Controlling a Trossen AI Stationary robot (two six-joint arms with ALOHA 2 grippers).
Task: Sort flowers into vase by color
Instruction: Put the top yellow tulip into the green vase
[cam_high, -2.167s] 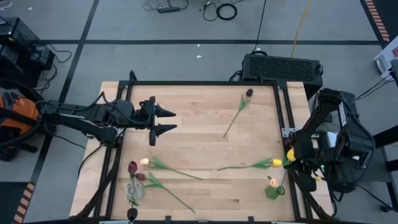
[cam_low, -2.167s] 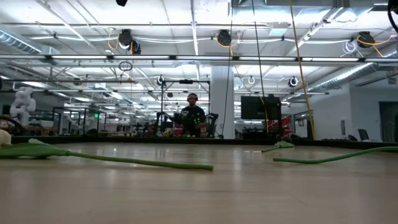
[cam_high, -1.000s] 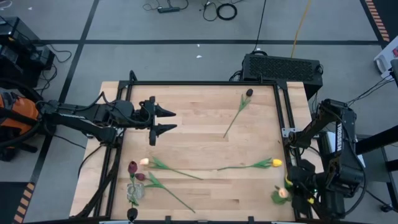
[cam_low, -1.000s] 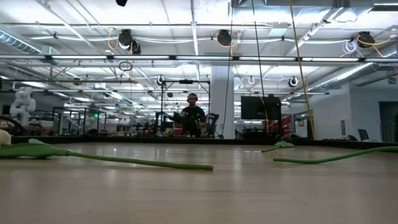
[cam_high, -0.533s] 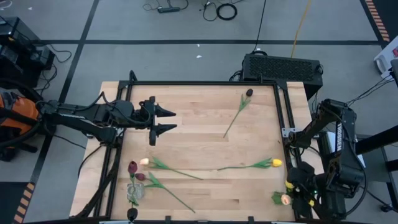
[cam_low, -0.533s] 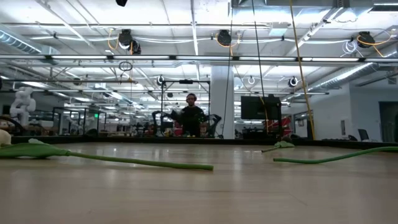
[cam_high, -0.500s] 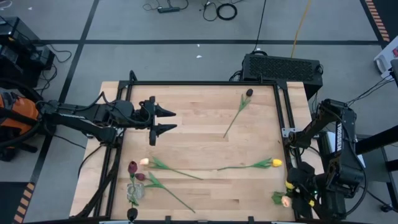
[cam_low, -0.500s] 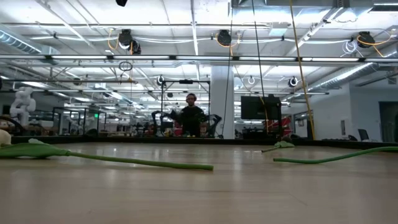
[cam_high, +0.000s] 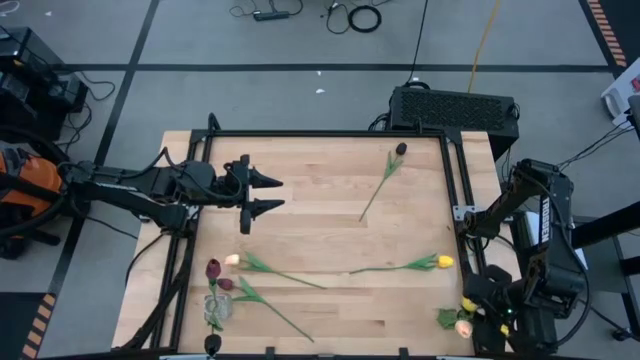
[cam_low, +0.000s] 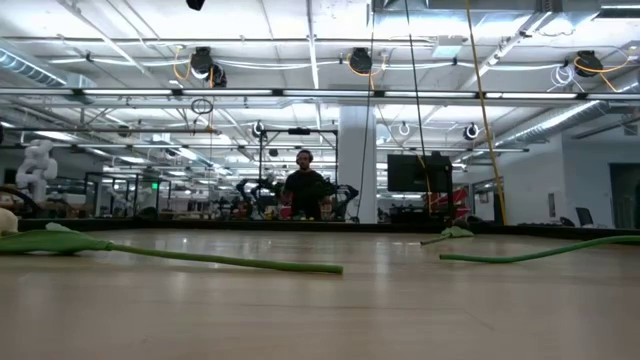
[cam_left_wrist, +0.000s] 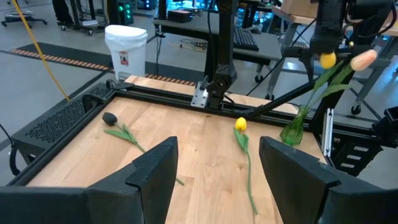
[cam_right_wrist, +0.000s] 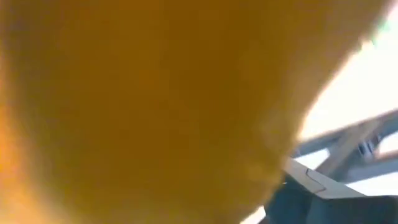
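Several tulips lie flat on the wooden table (cam_high: 320, 220): a dark-headed one (cam_high: 383, 180) at the far right, a yellow one (cam_high: 405, 266), a peach one (cam_high: 270, 268) and a dark red one (cam_high: 268, 307). A clear vase (cam_high: 214, 308) stands at the near left corner, with a dark red head (cam_high: 213, 268) by it. Off the near right corner a green vase (cam_left_wrist: 292, 129) holds a yellow head (cam_left_wrist: 328, 60) and a peach head (cam_left_wrist: 364, 58). My right gripper (cam_left_wrist: 323, 38) hangs just above them. My left gripper (cam_high: 276, 195) hovers open over the far left.
A black metal frame (cam_high: 320, 133) rims the table. A black box (cam_high: 455, 105) sits behind the far right corner, and a white bucket (cam_left_wrist: 125, 43) stands beyond the far edge. A person (cam_low: 305, 190) is far off in the room. An orange blur fills the right wrist view.
The yellow and peach heads in the right vase have swung a little toward the table's near edge, and the vase itself has shifted a little toward the near right. My right gripper above them has tipped slightly.
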